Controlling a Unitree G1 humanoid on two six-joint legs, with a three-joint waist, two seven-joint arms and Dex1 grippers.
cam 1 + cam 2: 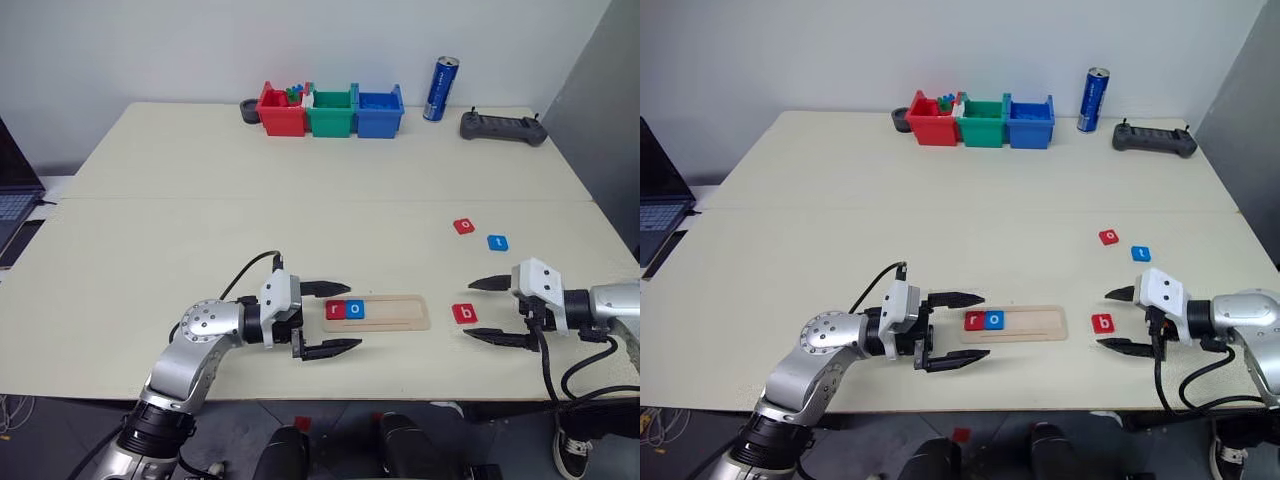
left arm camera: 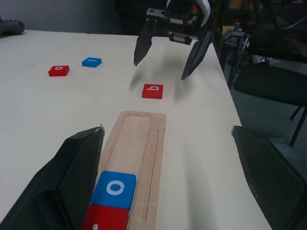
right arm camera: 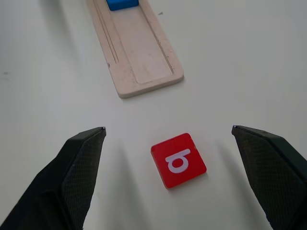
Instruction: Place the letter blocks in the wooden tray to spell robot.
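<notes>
I see both grippers spread wide and empty: the left gripper flanks the wooden tray's left end, where the red r and blue o sit. My right gripper brackets the red b, near the table's front edge.

— Where do your head cameras look from?
— From above, forward and down across the whole tabletop. Both eyes share almost the same scene.
— And your wrists?
— My left wrist camera looks low along the wooden tray towards my right gripper. My right wrist camera looks down, close, at the red b block; both show it and the tray.
</notes>
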